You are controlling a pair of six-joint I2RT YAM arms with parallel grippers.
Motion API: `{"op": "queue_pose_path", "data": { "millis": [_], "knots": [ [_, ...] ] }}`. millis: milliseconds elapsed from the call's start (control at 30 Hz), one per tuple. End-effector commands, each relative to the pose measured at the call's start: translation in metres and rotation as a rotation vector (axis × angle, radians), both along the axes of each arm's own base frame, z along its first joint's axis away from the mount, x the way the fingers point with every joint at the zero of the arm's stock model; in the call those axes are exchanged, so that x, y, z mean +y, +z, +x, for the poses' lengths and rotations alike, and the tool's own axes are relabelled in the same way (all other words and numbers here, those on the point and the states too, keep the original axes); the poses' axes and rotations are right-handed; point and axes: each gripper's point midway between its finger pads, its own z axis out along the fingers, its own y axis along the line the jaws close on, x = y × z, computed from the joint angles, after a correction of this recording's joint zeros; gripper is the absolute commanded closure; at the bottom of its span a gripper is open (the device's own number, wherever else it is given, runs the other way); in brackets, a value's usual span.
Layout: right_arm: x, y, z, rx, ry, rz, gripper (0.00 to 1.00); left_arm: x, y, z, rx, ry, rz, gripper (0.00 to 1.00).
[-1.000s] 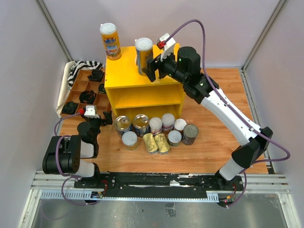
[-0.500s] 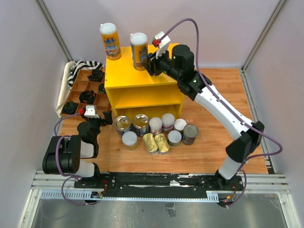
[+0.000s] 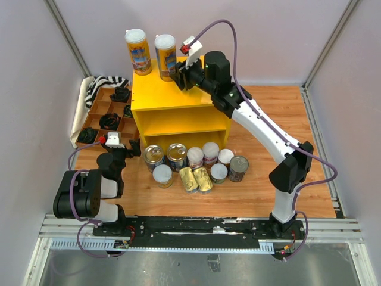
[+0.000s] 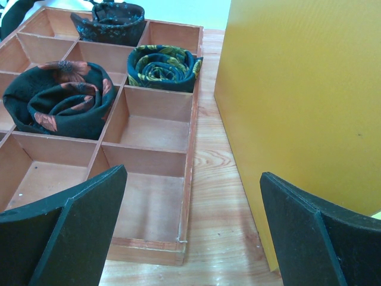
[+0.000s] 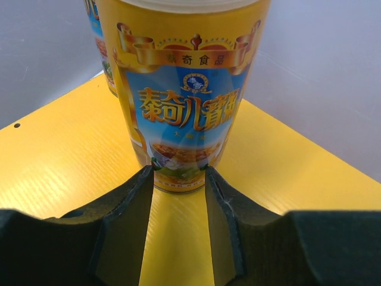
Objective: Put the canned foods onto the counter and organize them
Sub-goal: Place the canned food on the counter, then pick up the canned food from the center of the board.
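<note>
Both fingers of the left end effector [image 4: 193, 173] stand spread wide, lower left, beside a brown divided wooden tray [image 4: 191, 149]. Ten tins [image 3: 194, 158] cluster mid-frame before the bright yellow wooden counter [image 3: 158, 89]. On its top, the right end effector [image 5: 177, 173], narrowly parted, pinching nothing, touches a tall yellow-labelled white-lidded can [image 5: 184, 107]; its twin [image 3: 136, 50] stands beside.

Up high and behind the arm bases now, tipped down over the whole wooden worktop [image 3: 256, 190], far back, catching everything at once. Down low on the left wrist, skimming along the divided tray [image 4: 152, 122] with the yellow shelf unit [image 4: 297, 89] looming close at right, sharing both with the overhead. Over on the right wrist, jammed right up against a tall can [image 5: 190, 101] atop that unit, shared with the overhead too.
</note>
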Motion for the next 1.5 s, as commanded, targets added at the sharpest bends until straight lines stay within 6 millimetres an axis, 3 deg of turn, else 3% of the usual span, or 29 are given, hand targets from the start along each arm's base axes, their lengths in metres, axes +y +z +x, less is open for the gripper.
{"op": "queue_pose_path", "data": {
  "millis": [0, 333, 367, 600, 767, 900, 967, 1000, 1200, 1367, 1467],
  "knots": [
    [0.0, 0.016, 0.012, -0.049, -0.003, 0.018, 0.59, -0.001, 0.006, 0.004, -0.023, -0.008, 0.019, 0.0],
    [0.009, 0.015, 0.032, -0.058, -0.013, 0.032, 0.59, -0.001, 0.006, 0.004, -0.023, -0.008, 0.019, 0.0],
    [0.013, 0.004, 0.038, -0.044, -0.013, 0.021, 0.59, -0.001, 0.006, 0.004, -0.023, -0.008, 0.019, 0.0],
    [0.02, -0.005, 0.051, -0.032, -0.009, 0.031, 0.59, -0.001, 0.006, 0.004, -0.024, -0.008, 0.019, 0.0],
    [0.022, -0.004, 0.052, -0.032, 0.0, 0.042, 0.58, -0.001, 0.006, 0.004, -0.024, -0.008, 0.018, 0.0],
    [0.019, 0.001, 0.045, -0.039, 0.011, 0.053, 0.51, -0.001, 0.006, 0.004, -0.023, -0.009, 0.019, 0.0],
    [0.014, 0.007, 0.038, -0.048, 0.014, 0.063, 0.43, -0.001, 0.006, 0.004, -0.022, -0.008, 0.019, 0.0],
    [0.008, 0.02, 0.029, -0.065, 0.013, 0.078, 0.4, -0.002, 0.006, 0.004, -0.023, -0.009, 0.018, 0.0],
    [-0.022, 0.035, -0.017, -0.067, 0.033, 0.137, 0.3, -0.001, 0.006, 0.004, -0.023, -0.008, 0.019, 0.0],
    [-0.048, 0.029, -0.086, -0.148, 0.112, 0.257, 0.16, -0.001, 0.006, 0.004, -0.022, -0.008, 0.02, 0.0],
    [-0.045, 0.008, -0.132, -0.192, 0.193, 0.192, 0.13, -0.001, 0.006, 0.004, -0.022, -0.009, 0.019, 0.0]
  ]
}}
